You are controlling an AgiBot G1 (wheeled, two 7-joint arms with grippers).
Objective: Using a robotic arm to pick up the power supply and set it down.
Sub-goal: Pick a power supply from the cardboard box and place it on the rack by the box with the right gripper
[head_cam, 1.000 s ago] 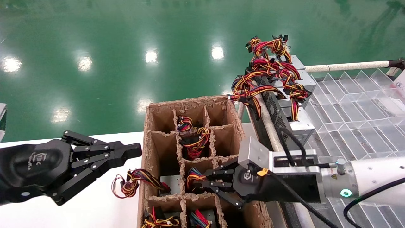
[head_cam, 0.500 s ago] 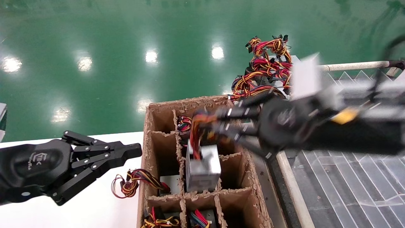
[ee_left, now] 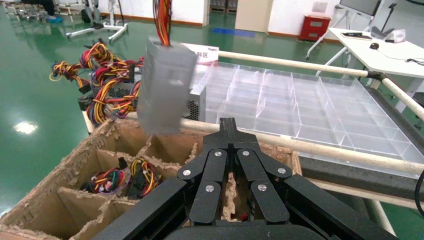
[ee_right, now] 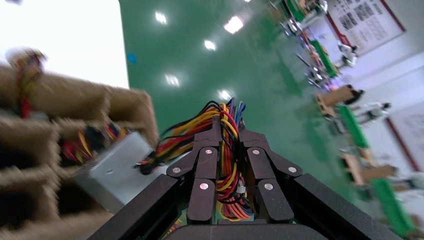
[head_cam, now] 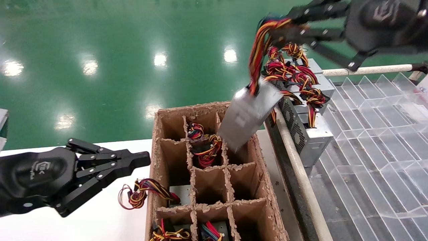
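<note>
The robotic arm shows only as its black right gripper (head_cam: 277, 28), high at the back right. It is shut on the red, yellow and orange wire bundle (head_cam: 259, 53) of the power supply (head_cam: 249, 115). The silver-grey box hangs tilted from those wires, in the air above the back right cells of the cardboard box (head_cam: 156, 160). In the right wrist view the wires run between the fingers of the right gripper (ee_right: 227, 122), and the power supply (ee_right: 112, 170) dangles beyond. My left gripper (head_cam: 145, 159) is shut and empty, parked over the white table left of the carton.
The divided cardboard box holds more supplies and wires in several cells, and a loose wire loop (head_cam: 140, 192) hangs outside its left wall. Other power supplies (head_cam: 307, 134) stand by a padded rail (head_cam: 294, 157). A clear divided tray (head_cam: 374, 117) lies at right.
The right gripper pulled the power supply up out of a middle cell by its wires and carried it up toward the back right. The left gripper has not moved.
</note>
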